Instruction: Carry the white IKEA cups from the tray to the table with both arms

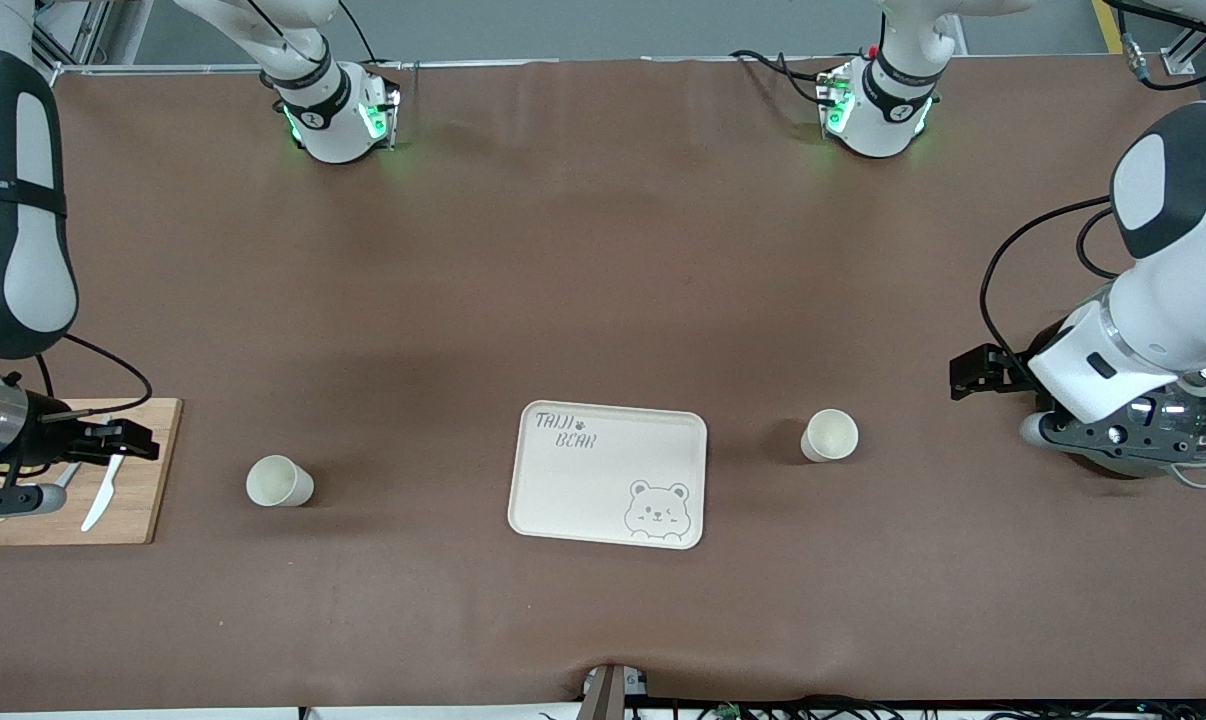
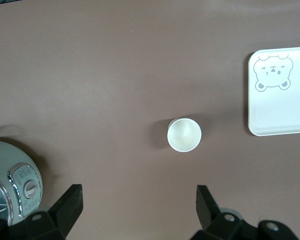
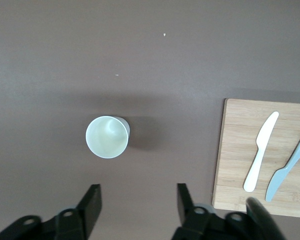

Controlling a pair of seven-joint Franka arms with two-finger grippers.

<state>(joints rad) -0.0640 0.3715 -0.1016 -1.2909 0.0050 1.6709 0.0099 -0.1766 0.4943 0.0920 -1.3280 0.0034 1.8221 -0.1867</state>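
Note:
Two white IKEA cups stand upright on the brown table, one on each side of the bear tray. One cup (image 1: 279,481) (image 3: 107,136) stands toward the right arm's end. My right gripper (image 1: 141,440) (image 3: 137,192) hangs over the edge of a wooden board beside that cup, open and empty. The other cup (image 1: 829,435) (image 2: 184,135) stands toward the left arm's end. My left gripper (image 1: 965,374) (image 2: 138,192) hovers over bare table between this cup and a round appliance, wide open with nothing in it. Neither gripper touches a cup.
A cream bear tray (image 1: 563,500) (image 2: 270,120) lies between the cups. A wooden board (image 1: 133,505) (image 3: 237,165) at the right arm's end carries a white knife (image 3: 260,150) and a grey-blue knife (image 3: 287,172). A round pale appliance (image 1: 1188,425) (image 2: 2,175) sits under the left arm.

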